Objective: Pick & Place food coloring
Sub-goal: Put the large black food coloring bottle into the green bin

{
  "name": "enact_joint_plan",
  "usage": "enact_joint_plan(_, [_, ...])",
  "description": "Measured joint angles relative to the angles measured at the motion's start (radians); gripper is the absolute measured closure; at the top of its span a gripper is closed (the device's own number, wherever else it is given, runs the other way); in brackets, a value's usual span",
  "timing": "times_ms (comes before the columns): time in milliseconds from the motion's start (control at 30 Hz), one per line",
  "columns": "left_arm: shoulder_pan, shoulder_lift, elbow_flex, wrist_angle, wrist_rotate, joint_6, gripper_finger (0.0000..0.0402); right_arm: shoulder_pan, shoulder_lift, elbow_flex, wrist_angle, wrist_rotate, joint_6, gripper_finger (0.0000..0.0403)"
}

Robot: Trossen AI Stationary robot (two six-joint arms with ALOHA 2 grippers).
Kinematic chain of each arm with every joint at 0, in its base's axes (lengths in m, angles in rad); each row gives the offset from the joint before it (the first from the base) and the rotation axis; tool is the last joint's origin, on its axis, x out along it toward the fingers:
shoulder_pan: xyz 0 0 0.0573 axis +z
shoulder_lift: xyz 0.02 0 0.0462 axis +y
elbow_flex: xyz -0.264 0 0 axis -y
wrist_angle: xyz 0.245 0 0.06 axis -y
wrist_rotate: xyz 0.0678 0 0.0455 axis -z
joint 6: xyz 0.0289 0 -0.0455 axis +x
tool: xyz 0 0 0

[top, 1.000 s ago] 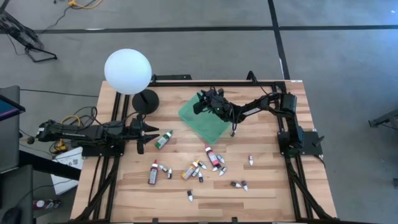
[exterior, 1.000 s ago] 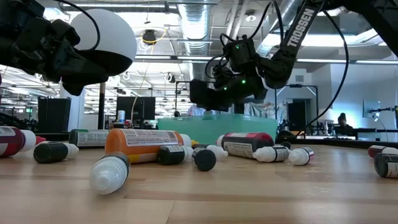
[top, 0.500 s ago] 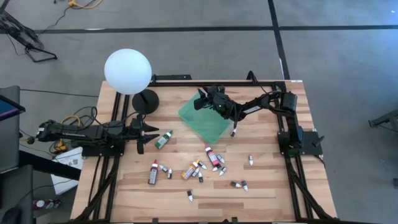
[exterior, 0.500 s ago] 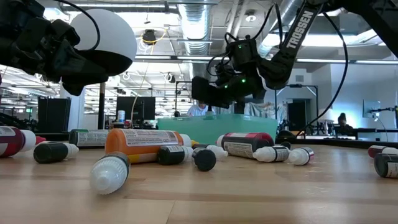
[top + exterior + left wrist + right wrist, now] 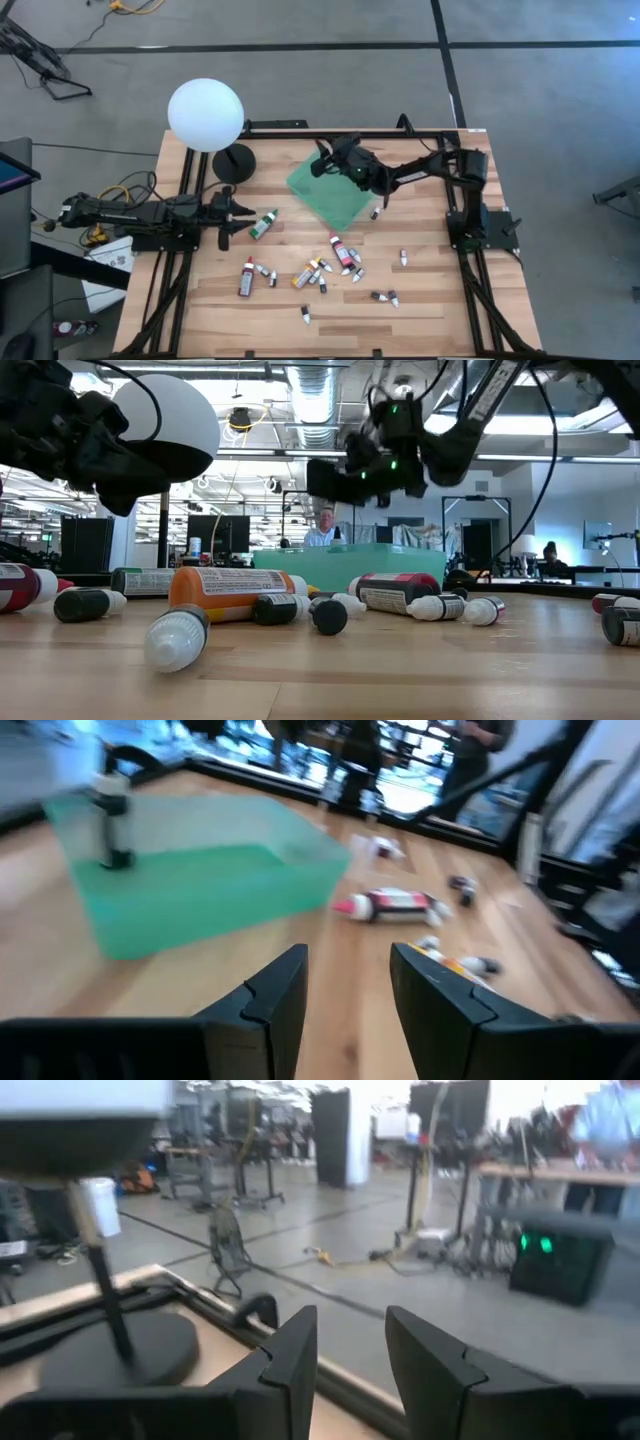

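One green tray (image 5: 327, 195); one globe lamp (image 5: 205, 115).

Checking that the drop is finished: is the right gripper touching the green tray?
Apart. In the low view the right gripper hangs well above the green tray, with background showing between them.

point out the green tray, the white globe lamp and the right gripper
green tray (image 5: 322, 203), high view, bare floor of the tray
white globe lamp (image 5: 205, 115), high view, middle of the globe
right gripper (image 5: 322, 162), high view, between its fingertips
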State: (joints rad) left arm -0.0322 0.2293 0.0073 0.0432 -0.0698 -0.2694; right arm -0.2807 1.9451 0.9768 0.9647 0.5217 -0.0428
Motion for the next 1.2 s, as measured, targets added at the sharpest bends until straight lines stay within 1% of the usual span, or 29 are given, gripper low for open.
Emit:
enact_joint_plan(67, [0.0,0.0,0.0,-0.008,0.041,-0.014,0.0264,0.021,-0.043,0.0,-0.028,0.001,-0.055,0.0289])
enact_joint_plan(133, [0.0,0.0,0.0,-0.009,0.055,-0.019,0.0264,0.041,-0.091,0.0,-0.083,0.001,-0.104,0.0289])
enact_joint_plan(233, [0.0,0.0,0.0,-0.009,0.056,-0.021,0.0264,0.067,-0.174,0.0,-0.236,0.003,-0.134,0.0289])
enact_joint_plan(367, [0.0,0.0,0.0,-0.009,0.042,-0.04,0.0264,0.083,-0.276,0.001,-0.577,0.026,-0.018,0.029])
enact_joint_plan(433, [0.0,0.0,0.0,-0.008,0.039,-0.04,0.0264,0.082,-0.294,0.001,-0.718,0.004,0.042,0.0292])
enact_joint_plan(500, [0.0,0.0,0.0,-0.008,0.039,-0.032,0.0264,0.078,-0.292,0.0,-0.796,-0.047,0.075,0.0295])
enact_joint_plan(600, [0.0,0.0,0.0,-0.008,0.036,-0.004,0.0264,0.069,-0.25,0.001,-0.802,-0.13,0.088,0.0305])
enact_joint_plan(733, [0.0,0.0,0.0,-0.008,0.034,0.019,0.0264,0.048,-0.181,0.0,-0.795,-0.151,0.09,0.0328])
enact_joint_plan(867, [0.0,0.0,0.0,-0.008,0.034,0.03,0.0264,0.025,-0.143,0.0,-0.8,-0.17,0.131,0.0353])
enact_joint_plan(1067, [0.0,0.0,0.0,-0.008,0.035,0.062,0.0264,0.01,-0.139,0.0,-0.794,-0.176,0.149,0.0383])
enact_joint_plan(1200, [0.0,0.0,0.0,-0.008,0.035,0.065,0.0264,-0.009,-0.139,0.0,-0.796,-0.203,0.175,0.04])
